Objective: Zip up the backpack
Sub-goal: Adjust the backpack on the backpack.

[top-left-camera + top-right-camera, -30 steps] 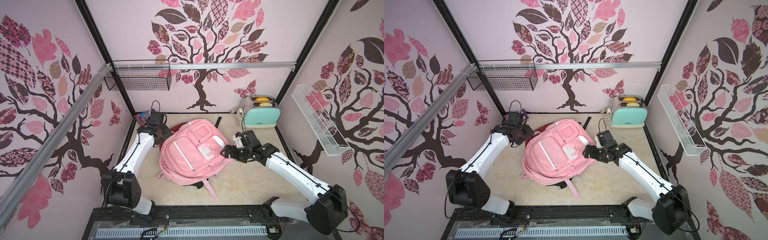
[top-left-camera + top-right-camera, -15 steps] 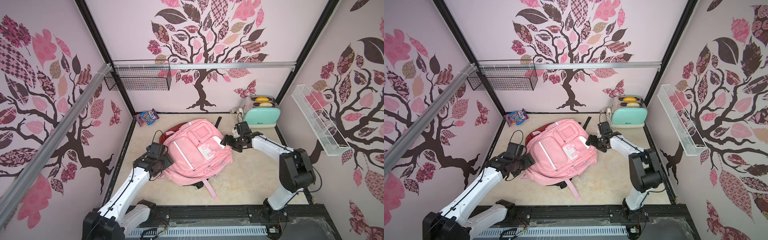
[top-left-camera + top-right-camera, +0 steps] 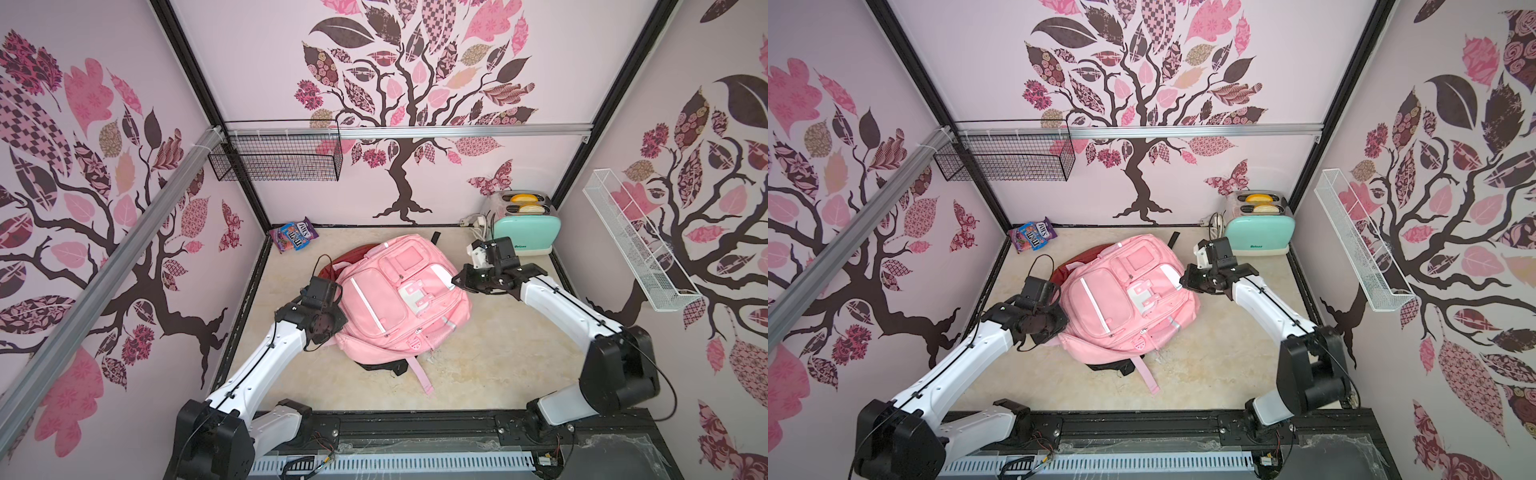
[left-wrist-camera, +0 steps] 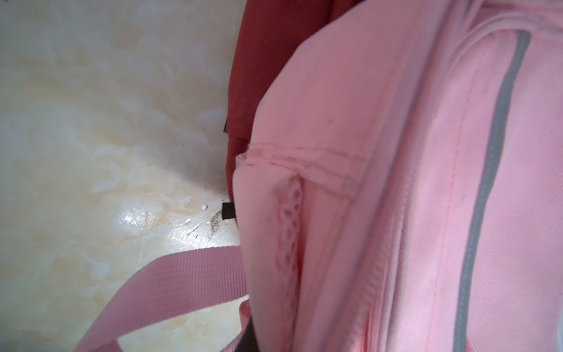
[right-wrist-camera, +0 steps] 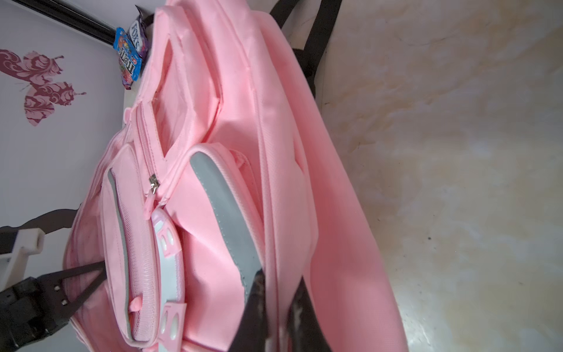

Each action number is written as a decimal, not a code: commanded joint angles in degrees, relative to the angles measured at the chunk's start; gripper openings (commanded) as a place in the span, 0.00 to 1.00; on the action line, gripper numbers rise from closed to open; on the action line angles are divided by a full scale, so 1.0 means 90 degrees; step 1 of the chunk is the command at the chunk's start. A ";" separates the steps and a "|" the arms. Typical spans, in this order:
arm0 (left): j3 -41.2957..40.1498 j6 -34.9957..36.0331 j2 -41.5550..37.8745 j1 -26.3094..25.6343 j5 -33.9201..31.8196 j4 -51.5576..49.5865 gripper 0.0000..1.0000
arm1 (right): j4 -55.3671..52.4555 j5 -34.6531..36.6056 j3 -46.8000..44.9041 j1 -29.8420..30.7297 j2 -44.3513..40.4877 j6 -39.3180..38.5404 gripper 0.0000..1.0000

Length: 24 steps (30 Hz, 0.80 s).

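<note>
The pink backpack [image 3: 399, 299] [image 3: 1125, 299] lies front up in the middle of the table. Dark red lining [image 3: 349, 262] shows at its far-left top edge. My left gripper [image 3: 336, 324] [image 3: 1061, 322] presses into the backpack's left side. In the left wrist view the side fabric [image 4: 304, 243] fills the space at the jaws and hides the fingers. My right gripper [image 3: 456, 282] [image 5: 278, 304] is shut on a fold of fabric at the backpack's right edge. A metal zipper pull [image 5: 153, 183] sits on a front pocket, away from both grippers.
A candy bag [image 3: 294, 235] lies in the back-left corner. A mint toaster [image 3: 525, 232] stands at the back right, close behind the right wrist. A black wire basket [image 3: 276, 156] and a white wire shelf [image 3: 636, 245] hang on the walls. A pink strap [image 3: 419, 370] trails toward the front.
My left arm has come from the back-left corner to the backpack's left side and its gripper has closed. The right gripper has closed on the backpack's right edge.
</note>
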 commanded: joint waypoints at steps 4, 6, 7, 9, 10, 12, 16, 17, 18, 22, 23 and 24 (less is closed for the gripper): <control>0.2082 0.0213 0.0967 0.0422 0.0238 0.0445 0.00 | -0.0974 -0.0096 -0.0493 0.0659 -0.1250 0.0103 0.00; 0.2400 0.0235 0.1412 0.0653 0.0245 0.0574 0.00 | -0.0836 -0.0108 -0.0861 0.0828 -0.1410 0.0328 0.00; 0.2551 0.0244 0.1657 0.0768 0.0259 0.0621 0.00 | -0.0668 -0.0119 -0.1090 0.0885 -0.1453 0.0477 0.00; 0.2774 0.0245 0.2194 0.0912 0.0313 0.0690 0.00 | -0.0319 -0.0142 -0.1532 0.0922 -0.1419 0.0693 0.00; 0.2845 0.0263 0.2463 0.0941 0.0307 0.0739 0.00 | -0.0224 -0.0144 -0.1687 0.0924 -0.1343 0.0784 0.00; 0.2927 0.0303 0.2869 0.0964 0.0283 0.0826 0.00 | -0.0009 -0.0149 -0.1931 0.0927 -0.1251 0.0850 0.15; 0.2920 0.0313 0.3233 0.1022 0.0151 0.0859 0.12 | 0.0080 -0.0043 -0.2094 0.0924 -0.1409 0.0881 0.61; 0.2870 0.0326 0.3161 0.1030 0.0068 0.0827 0.17 | 0.0032 -0.0010 -0.2094 0.0927 -0.1513 0.0883 0.70; 0.2818 0.0350 0.3047 0.1038 -0.0034 0.0826 0.23 | -0.0046 0.0076 -0.2094 0.0914 -0.1626 0.0890 0.76; 0.2580 0.0774 0.2226 0.0976 -0.0687 0.0597 0.49 | -0.0329 0.0472 -0.2256 0.0913 -0.2299 0.0949 0.94; 0.2537 0.0890 0.1949 0.0874 -0.0995 0.0433 0.54 | -0.0361 0.0503 -0.2354 0.0911 -0.2472 0.0968 0.96; 0.2471 0.0970 0.1696 0.0746 -0.1264 0.0298 0.55 | -0.0411 0.0545 -0.2421 0.0907 -0.2596 0.1003 0.96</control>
